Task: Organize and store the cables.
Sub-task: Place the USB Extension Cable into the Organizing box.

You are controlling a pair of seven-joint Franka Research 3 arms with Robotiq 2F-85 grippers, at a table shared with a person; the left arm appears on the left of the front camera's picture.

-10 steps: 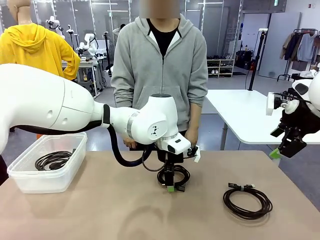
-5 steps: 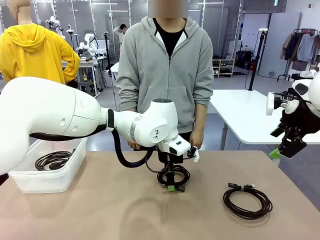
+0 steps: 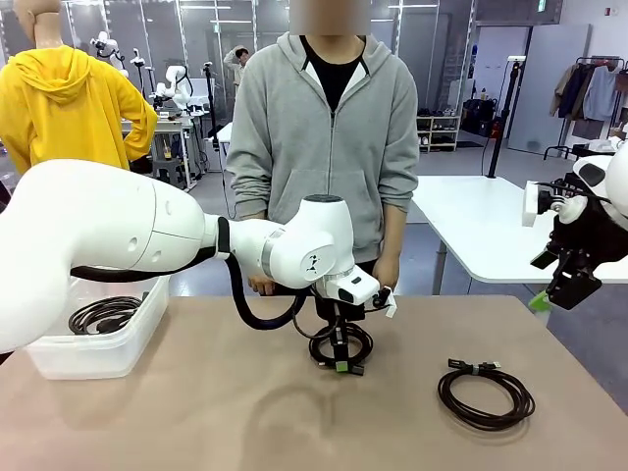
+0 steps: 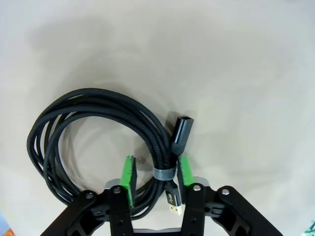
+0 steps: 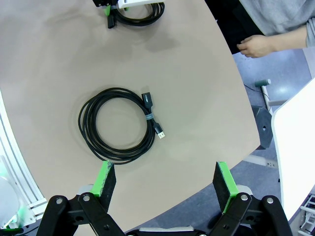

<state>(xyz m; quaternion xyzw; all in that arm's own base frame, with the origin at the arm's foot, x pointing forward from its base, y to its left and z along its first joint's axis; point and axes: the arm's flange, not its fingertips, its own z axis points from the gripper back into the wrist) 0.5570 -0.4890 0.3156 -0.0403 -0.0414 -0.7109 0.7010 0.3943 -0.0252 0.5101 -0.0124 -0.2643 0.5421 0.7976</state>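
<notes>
Over the last second my left arm's bulk swings slightly right, while my left gripper (image 4: pixel 156 168) stays low on the coiled cable (image 4: pixel 106 101) at mid-table. Its pads straddle the tie with a sliver of gap: narrowed, not clamped. The pick looks imminent. A second cable (image 5: pixel 149 116) lies below my wide-open right gripper (image 5: pixel 165 182), and a third (image 3: pixel 98 316) sits in the clear bin (image 3: pixel 98 355).
</notes>
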